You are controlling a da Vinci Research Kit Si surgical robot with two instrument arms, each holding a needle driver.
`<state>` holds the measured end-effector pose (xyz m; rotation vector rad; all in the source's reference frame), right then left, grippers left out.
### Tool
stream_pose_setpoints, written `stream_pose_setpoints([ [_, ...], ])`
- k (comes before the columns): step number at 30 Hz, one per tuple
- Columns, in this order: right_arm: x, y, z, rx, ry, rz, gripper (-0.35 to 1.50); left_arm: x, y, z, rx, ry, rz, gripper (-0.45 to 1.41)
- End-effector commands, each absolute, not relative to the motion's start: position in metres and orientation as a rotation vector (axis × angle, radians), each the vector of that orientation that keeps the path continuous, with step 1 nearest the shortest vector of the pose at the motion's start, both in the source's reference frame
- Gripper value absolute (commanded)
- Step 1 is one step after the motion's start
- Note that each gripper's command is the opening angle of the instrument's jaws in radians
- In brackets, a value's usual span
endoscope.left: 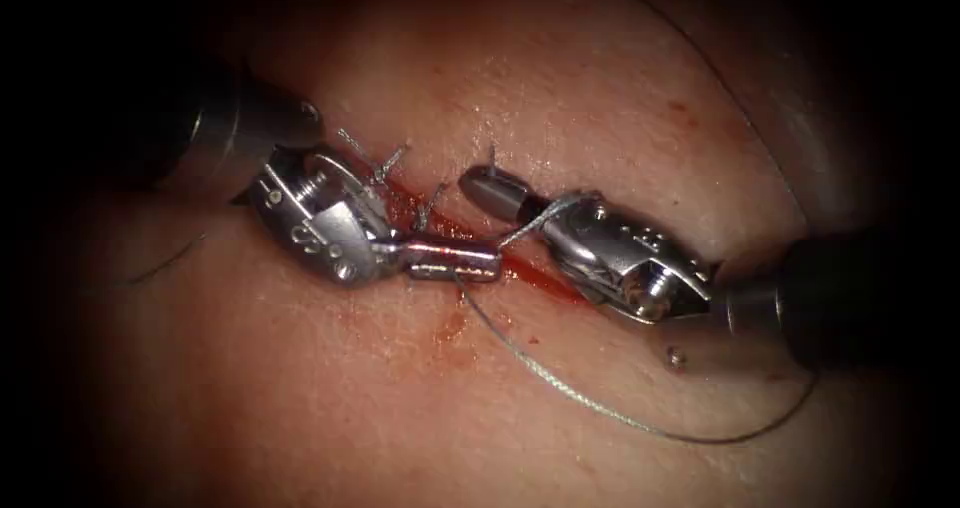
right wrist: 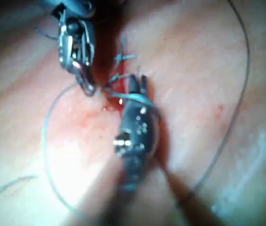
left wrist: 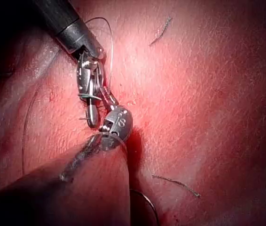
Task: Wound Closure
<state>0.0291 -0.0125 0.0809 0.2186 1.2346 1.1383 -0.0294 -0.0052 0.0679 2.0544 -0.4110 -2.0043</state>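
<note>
- We see the left arm's silver wristed needle driver (endoscope.left: 455, 261) lying across the cut, its jaws pressed together near their tip on the thin grey thread (endoscope.left: 560, 383).
- We see the right arm's silver wristed needle driver (endoscope.left: 490, 190) reaching in from the right, its dark jaws slightly parted with nothing we can make out between them; a turn of the thread is wrapped around it just behind the jaws.
- From the left tool's tip the thread runs down and to the right in a long open curve over the tissue toward the right arm's dark shaft.
- In the right wrist view the same thread loop crosses the right tool (right wrist: 135, 87) and sweeps in a wide arc across the tissue beside the left tool (right wrist: 88, 87).
- Short cut ends of grey thread (endoscope.left: 385, 163) stand up from earlier stitches along the cut, just above the left tool.
- The cut, a narrow slanted slit wet with red fluid (endoscope.left: 535, 276), runs between the two tools; more red fluid smears the surface just below it.
- The pale pink pork tissue (endoscope.left: 300, 398) surrounds everything.
- We cannot make out the curved needle with certainty, so we cannot tell where it lies.
</note>
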Motion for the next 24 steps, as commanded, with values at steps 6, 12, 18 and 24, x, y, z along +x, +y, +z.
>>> stream_pose_setpoints([
  [6, 0.0284, -0.014, 0.080, 0.171, 1.219, 1.106, -0.35, -0.0261, -0.003, 0.068, 2.051, -0.407, -2.077, -0.45],
  [12, 0.0295, -0.015, 0.078, 0.123, 1.213, 1.069, -0.35, -0.0237, 0.002, 0.068, 2.010, -0.391, -2.186, -0.45],
  [18, 0.0307, -0.018, 0.077, 0.087, 1.209, 1.041, -0.35, -0.0245, 0.007, 0.070, 1.927, -0.364, -2.319, -0.45],
  [24, 0.0319, -0.020, 0.075, 0.114, 1.189, 1.005, -0.35, -0.0264, 0.013, 0.069, 1.933, -0.364, -2.379, -0.45],
])
